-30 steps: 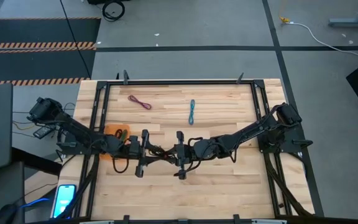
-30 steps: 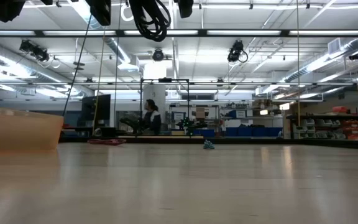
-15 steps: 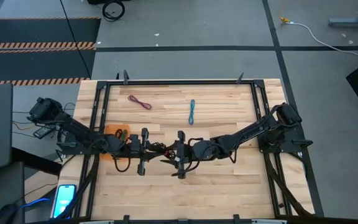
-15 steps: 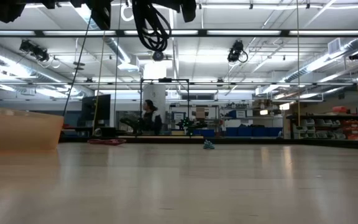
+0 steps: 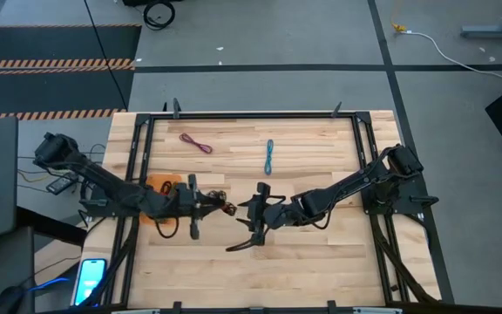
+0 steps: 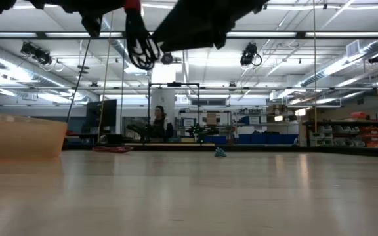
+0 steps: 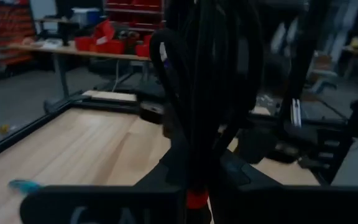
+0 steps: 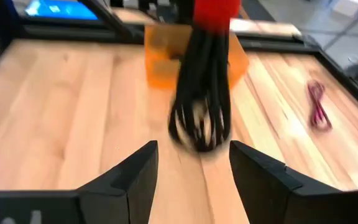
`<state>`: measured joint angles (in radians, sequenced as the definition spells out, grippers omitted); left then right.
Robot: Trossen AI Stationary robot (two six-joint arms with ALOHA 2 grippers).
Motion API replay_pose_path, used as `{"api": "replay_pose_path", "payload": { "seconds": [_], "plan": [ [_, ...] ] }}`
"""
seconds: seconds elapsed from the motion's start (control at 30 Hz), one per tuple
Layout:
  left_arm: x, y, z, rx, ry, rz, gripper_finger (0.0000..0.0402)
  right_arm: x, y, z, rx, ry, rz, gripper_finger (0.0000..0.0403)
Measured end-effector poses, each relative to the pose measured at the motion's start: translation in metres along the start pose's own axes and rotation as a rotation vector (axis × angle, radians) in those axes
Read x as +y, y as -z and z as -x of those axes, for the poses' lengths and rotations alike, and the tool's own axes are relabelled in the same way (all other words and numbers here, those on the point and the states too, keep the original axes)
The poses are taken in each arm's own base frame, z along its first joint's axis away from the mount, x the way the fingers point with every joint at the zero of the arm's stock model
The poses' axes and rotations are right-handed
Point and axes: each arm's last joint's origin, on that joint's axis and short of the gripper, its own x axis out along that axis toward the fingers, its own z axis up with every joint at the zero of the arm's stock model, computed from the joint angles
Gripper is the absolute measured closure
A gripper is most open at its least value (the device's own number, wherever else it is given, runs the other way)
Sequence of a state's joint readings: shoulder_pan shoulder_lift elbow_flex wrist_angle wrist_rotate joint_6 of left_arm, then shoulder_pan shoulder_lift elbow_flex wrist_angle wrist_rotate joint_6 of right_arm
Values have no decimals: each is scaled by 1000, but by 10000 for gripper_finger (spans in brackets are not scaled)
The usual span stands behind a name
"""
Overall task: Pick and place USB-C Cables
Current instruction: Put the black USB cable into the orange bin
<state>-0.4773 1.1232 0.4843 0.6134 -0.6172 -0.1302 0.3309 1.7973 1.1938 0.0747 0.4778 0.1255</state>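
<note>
Gripping a black coil (image 5: 220,208) w/ red tie, left claw (image 5: 209,207) hangs mid-bench (image 5: 321,262); right claw (image 5: 249,225) spread wide, nearby. Wood planks all round, with an orange bin and two other cables on them.

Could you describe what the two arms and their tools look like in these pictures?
Both arms are dark, slim and jointed, each rising from a bulky black base at a table edge. The left tool and right tool are black, with a crossbar carrying two fingers. The right wrist view shows broad, flat, matte black fingers. No markings are legible.
</note>
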Motion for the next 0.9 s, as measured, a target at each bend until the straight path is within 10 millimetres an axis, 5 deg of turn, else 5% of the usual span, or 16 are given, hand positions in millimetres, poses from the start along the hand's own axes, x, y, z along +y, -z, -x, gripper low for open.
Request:
{"api": "replay_pose_path", "payload": {
  "seconds": [0.4,0.73,0.9],
  "plan": [
    [23,-2,39,244,-133,116,368,-8,-8,21,35,72,-9,198],
    [33,-63,63,591,-339,132,368,-15,-18,63,68,149,-21,198],
    [40,-66,78,758,-354,225,364,-12,-17,77,92,163,-21,198]
  ]
}}
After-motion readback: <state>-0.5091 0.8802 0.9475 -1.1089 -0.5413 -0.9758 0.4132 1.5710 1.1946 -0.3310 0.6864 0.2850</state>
